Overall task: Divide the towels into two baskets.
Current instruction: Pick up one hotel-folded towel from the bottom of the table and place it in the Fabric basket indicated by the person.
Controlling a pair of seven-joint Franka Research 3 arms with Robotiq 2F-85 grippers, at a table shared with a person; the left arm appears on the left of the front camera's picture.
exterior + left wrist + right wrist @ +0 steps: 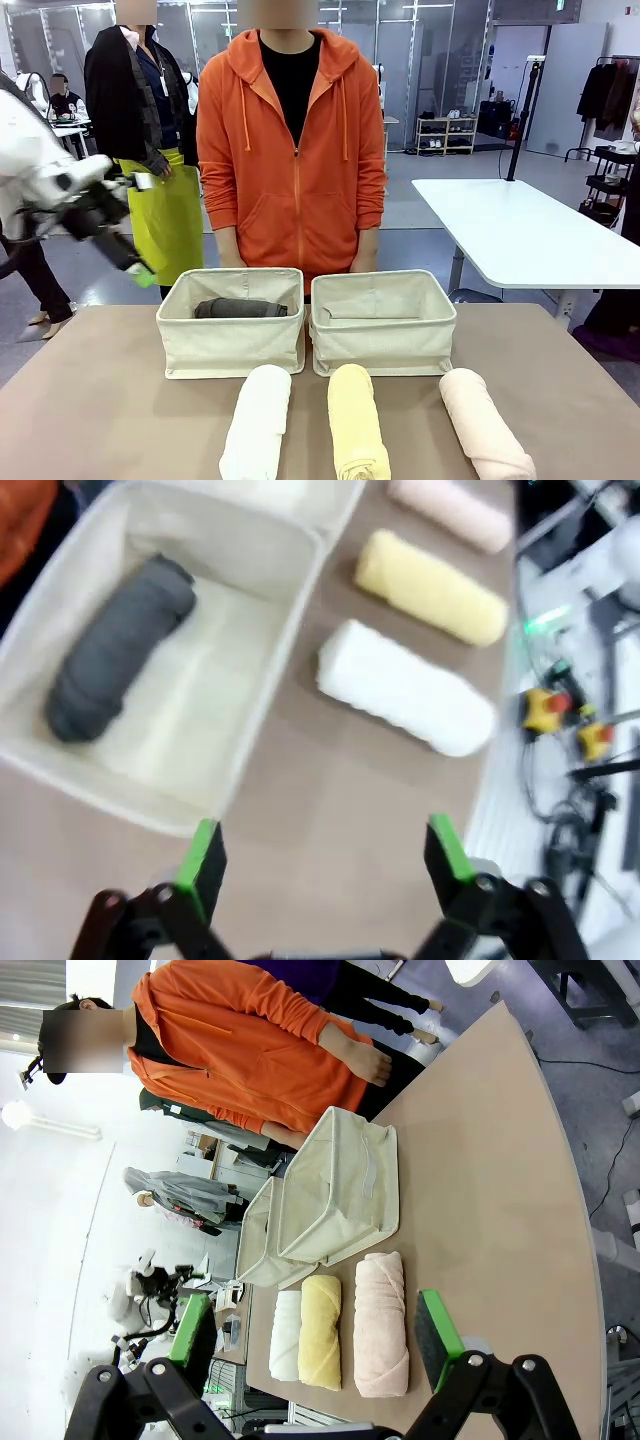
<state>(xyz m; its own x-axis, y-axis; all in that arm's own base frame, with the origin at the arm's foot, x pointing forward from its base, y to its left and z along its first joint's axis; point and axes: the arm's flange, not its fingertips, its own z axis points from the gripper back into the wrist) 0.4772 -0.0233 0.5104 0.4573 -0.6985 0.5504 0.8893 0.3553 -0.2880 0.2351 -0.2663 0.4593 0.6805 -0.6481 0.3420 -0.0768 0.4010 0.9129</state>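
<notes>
Three towels point(257, 420) point(357, 425) point(485, 425), grey towel point(240, 308) in one of two baskets point(232, 350) point(385, 345), both hands point(322, 830) point(312, 1310) released

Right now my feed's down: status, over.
Left gripper, right gripper open. Dark grey rolled terry towel in left cream canvas basket; white roll, yellow roll, pink roll on table. Person at far edge.

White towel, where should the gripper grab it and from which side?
Probably mid-length on the white towel, coming down from above and straddling its narrow width. It lies flat as a thick roll, with bare table along both long sides.
</notes>
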